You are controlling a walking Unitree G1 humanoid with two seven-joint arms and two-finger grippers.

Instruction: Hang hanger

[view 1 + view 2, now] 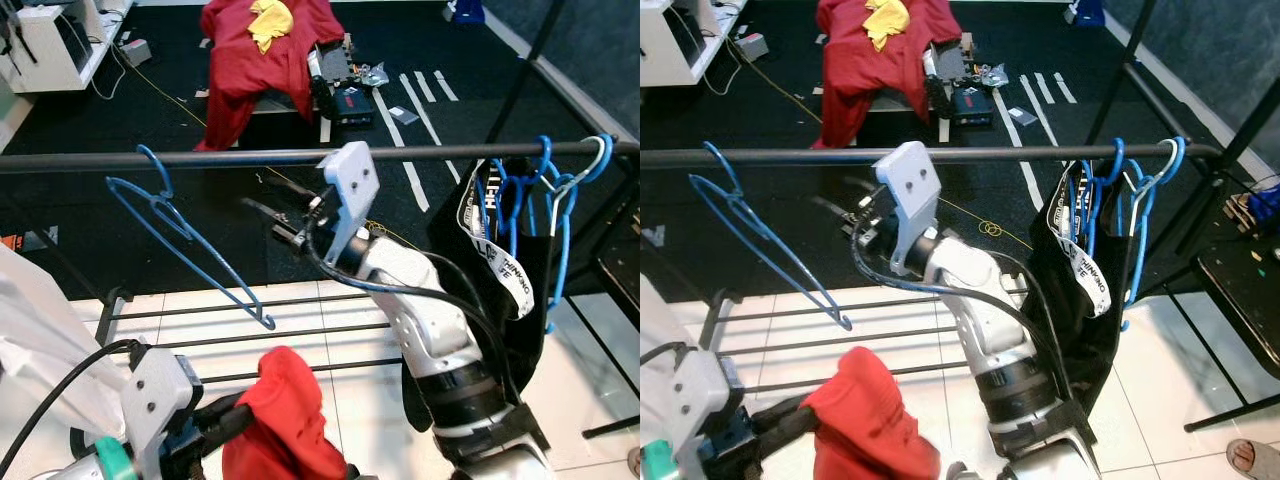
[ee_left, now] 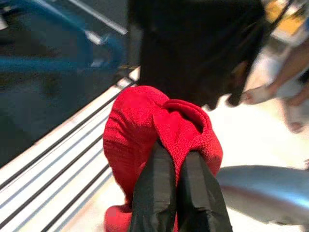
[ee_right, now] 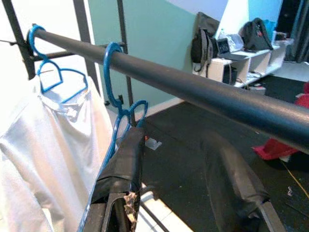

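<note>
Left gripper (image 2: 176, 181) clamps red cloth (image 2: 145, 140); blue hanger (image 1: 185, 235) just beside right gripper (image 1: 262, 215).

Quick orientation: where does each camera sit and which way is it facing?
Left eye view: head, down onto rail and blue hanger; right gripper beside hanger, left gripper below.
Right eye view: same scene, shifted sideways.
Left wrist view: along left gripper, shut on red cloth, facing floor.
Right wrist view: along open right gripper, across rail.
Shared: blue hanger hooked on rail.
</note>
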